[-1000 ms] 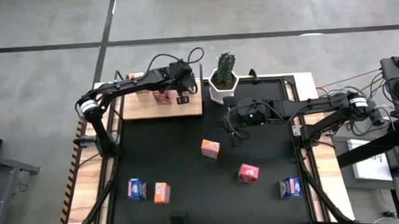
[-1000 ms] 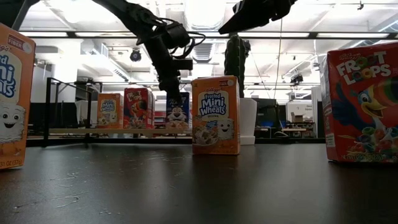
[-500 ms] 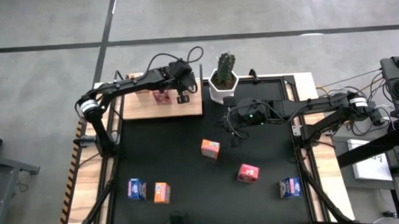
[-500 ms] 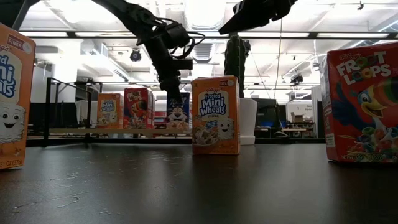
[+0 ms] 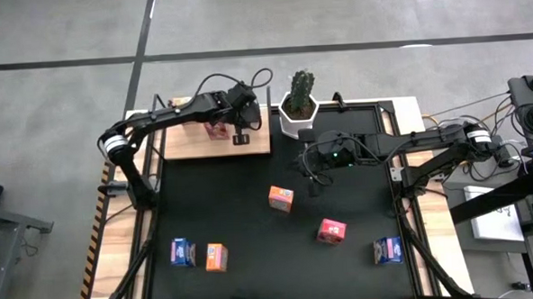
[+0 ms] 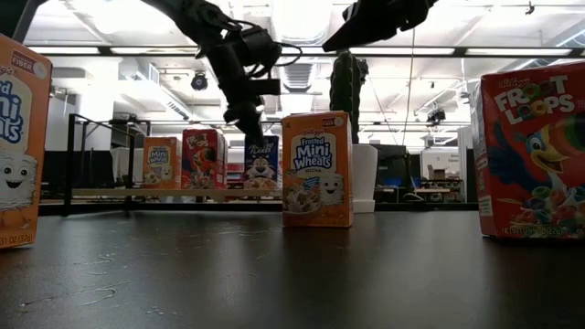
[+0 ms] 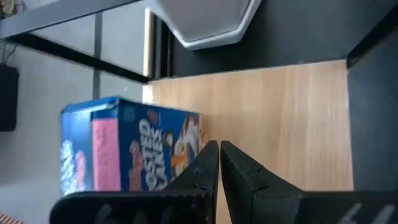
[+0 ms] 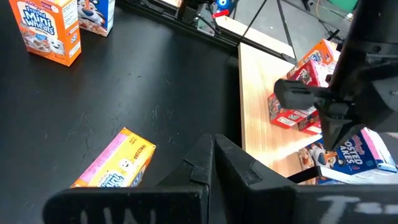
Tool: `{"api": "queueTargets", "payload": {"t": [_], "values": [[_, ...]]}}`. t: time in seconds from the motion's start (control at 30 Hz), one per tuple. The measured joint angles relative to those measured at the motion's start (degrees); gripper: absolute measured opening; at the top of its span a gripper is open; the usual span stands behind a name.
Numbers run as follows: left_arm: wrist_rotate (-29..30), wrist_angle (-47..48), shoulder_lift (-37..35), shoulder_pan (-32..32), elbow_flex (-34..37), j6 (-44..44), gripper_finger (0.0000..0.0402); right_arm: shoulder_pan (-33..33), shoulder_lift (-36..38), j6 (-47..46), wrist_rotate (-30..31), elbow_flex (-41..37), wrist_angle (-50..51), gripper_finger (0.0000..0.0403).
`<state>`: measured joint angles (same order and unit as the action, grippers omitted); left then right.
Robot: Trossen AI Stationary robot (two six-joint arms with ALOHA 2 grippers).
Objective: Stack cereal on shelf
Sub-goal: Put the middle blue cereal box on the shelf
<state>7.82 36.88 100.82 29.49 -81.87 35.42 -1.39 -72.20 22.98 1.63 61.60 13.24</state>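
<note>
Lifting away from the shelf (image 5: 214, 141), the left gripper (image 6: 249, 117) now sits higher than it did a moment ago, when its tip was right down at the blue Frosted Flakes box (image 6: 261, 165). Its two fingers are pressed together with nothing between them. That box stands with two others on the wooden shelf, so I think it has just been put down and the arm is done with it.

Three boxes stand in a row on the shelf in the low view: an orange Mini Wheats box (image 6: 161, 163), a red Froot Loops box (image 6: 203, 159), and the blue one. The shelf is in the upper left of the high view.

Five boxes are not yet stacked. They sit on the black mat (image 5: 242, 205): an orange one (image 5: 281, 198) in the middle, a pink-red one (image 5: 331, 230) to its lower right, a blue one (image 5: 388, 250) at the far right, and a blue (image 5: 182, 252) and an orange (image 5: 216, 257) at the lower left.

The right gripper (image 5: 309, 178) waits near the white cactus pot (image 5: 298, 113), pinched closed and holding nothing.

From above, the left arm covers most of the shelf boxes. I count eight boxes; a ninth is not visible.
</note>
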Motion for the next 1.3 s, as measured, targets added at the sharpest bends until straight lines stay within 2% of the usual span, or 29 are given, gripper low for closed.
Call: {"api": "queueTargets", "payload": {"t": [0.3,0.67,0.87,1.3], "values": [[6.51,-1.81,2.31,0.63,0.04,1.26,0.0001,0.00,0.00,0.15,0.02,0.00,0.06,0.0009],[6.87,-2.87,3.83,1.60,0.13,1.55,0.0001,0.00,0.00,0.20,0.00,0.00,-0.01,0.0009],[9.70,-3.54,3.86,1.86,0.13,2.27,0.0001,0.00,0.00,0.59,0.00,0.00,-0.05,0.0009],[9.69,-5.23,3.86,1.85,0.13,2.03,0.0001,0.00,0.00,0.59,0.00,0.00,-0.05,0.0009]]}}
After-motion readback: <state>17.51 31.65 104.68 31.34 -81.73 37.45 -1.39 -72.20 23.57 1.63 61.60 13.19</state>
